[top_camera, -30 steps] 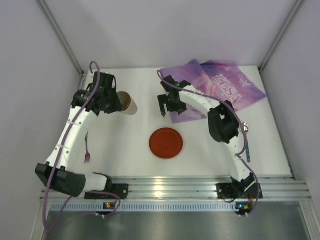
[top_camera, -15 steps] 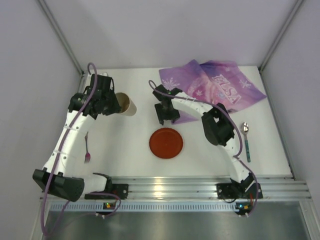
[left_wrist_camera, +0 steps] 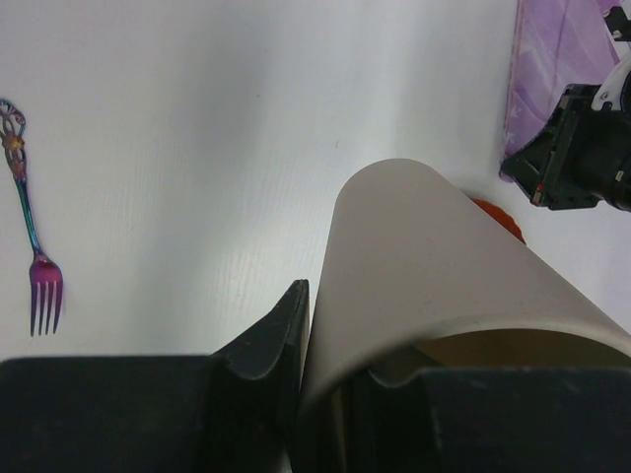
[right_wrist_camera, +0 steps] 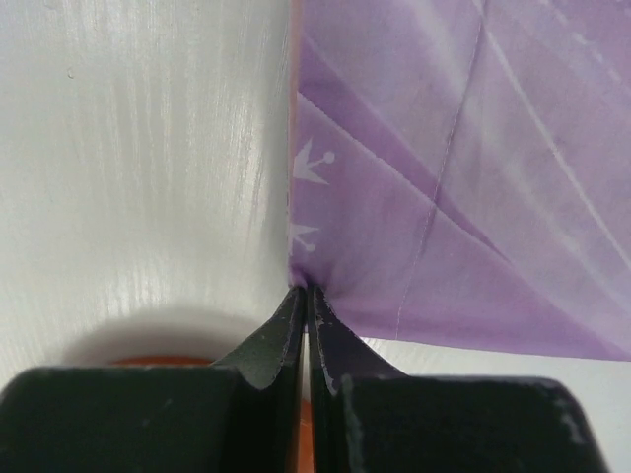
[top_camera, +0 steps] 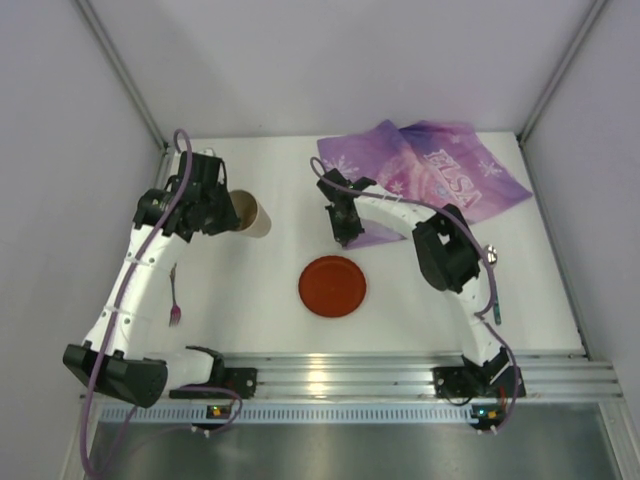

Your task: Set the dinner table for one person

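Laid out on the white surface (top_camera: 260, 290), silver rail (top_camera: 400, 375) at its near edge: red plate (top_camera: 332, 286) near the middle of that edge, fork (top_camera: 174, 298) by the left edge, spoon (top_camera: 496, 305) by the right. Spread over the far right corner: purple placemat (top_camera: 440, 175).

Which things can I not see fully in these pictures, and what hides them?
- Spoon, top view: the right arm covers part of it.
- Red plate, right wrist view: only a sliver shows behind the jaws.
- Cup, left wrist view: the jaws hide most of its inside.
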Robot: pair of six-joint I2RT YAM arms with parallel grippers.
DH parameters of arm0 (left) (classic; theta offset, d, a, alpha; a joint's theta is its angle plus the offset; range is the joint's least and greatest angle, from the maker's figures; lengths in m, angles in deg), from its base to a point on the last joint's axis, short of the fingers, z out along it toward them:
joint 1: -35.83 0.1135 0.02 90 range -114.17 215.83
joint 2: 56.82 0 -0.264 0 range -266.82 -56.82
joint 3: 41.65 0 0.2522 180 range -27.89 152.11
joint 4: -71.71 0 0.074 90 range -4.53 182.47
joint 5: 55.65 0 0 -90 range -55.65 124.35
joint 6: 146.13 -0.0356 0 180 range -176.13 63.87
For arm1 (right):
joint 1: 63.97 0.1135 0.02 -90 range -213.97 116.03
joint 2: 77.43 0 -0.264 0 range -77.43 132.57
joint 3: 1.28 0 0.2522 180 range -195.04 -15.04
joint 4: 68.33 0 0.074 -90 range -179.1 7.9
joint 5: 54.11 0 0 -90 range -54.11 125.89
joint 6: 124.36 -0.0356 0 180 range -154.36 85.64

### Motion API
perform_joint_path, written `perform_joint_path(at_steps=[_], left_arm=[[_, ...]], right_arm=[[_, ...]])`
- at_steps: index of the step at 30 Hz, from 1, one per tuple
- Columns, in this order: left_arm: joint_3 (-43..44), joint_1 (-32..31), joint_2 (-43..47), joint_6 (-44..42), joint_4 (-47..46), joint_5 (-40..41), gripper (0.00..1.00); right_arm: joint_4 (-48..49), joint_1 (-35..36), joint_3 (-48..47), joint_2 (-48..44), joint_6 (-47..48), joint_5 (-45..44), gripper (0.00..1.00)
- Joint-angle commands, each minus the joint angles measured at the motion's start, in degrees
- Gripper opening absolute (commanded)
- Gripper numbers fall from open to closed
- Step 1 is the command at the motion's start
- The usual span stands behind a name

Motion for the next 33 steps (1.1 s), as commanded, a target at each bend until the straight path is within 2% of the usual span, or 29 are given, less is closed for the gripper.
perform_joint_path(at_steps=[1, 8, 13, 16, 19, 20, 21, 23, 25, 26, 28, 30, 31, 33], left_arm=[[1.18, -0.05, 2.33, -0.71, 1.51, -0.12, 0.00], [2.59, -0.05, 1.81, -0.62, 1.60, 0.66, 0.00], [3.73, 0.04, 0.75, 0.08, 0.90, -1.35, 0.00], [4.61, -0.05, 1.01, 0.52, 1.51, -1.97, 0.00], [5.75, -0.05, 1.89, 0.35, 2.47, -0.66, 0.00], [5.93, -0.05, 1.98, 0.08, 2.74, -0.31, 0.00], [6.10, 0.04, 2.33, -0.09, 2.92, 0.05, 0.00], [6.28, -0.05, 2.51, -0.44, 3.88, 0.84, 0.00], [6.54, -0.05, 2.68, -0.62, 4.76, 1.10, 0.00], [6.81, -0.05, 2.95, -0.54, 5.03, 1.10, 0.00], [6.90, -0.05, 3.30, -0.45, 5.38, 0.93, 0.00], [6.81, -0.05, 3.91, -0.45, 5.91, 0.84, 0.00], [6.55, -0.05, 4.18, -0.53, 6.17, 0.75, 0.00], [6.11, 0.04, 4.35, -0.80, 6.43, 0.58, 0.00]], right_arm=[[0.86, 0.49, 3.05, 4.03, -0.72, 2.59, 0.00], [-1.33, 2.06, -1.78, 1.66, -1.59, 6.97, 0.00], [-3.09, 5.84, -13.02, 1.22, -9.31, 16.20, 0.00], [-0.03, 8.92, -16.73, 1.66, -16.08, 23.14, 0.00], [11.81, 11.20, -13.58, 1.75, -24.34, 33.33, 0.00], [21.16, 12.34, -12.26, 1.92, -26.53, 36.05, 0.00], [26.30, 12.79, -9.90, 2.27, -31.95, 41.13, 0.00], [36.58, 13.84, -9.78, 4.90, -38.56, 44.50, 0.00], [39.61, 14.11, -11.01, 7.53, -39.65, 44.43, 0.00], [39.54, 13.85, -11.80, 8.42, -39.30, 43.82, 0.08], [39.80, 12.36, -13.83, 10.44, -39.04, 43.90, 0.39], [41.02, 10.78, -13.39, 10.54, -39.65, 43.12, 0.89], [42.86, 9.12, -13.30, 10.45, -40.26, 43.03, 0.99], [43.23, 7.26, -13.74, 9.49, -40.70, 42.76, 1.00]])
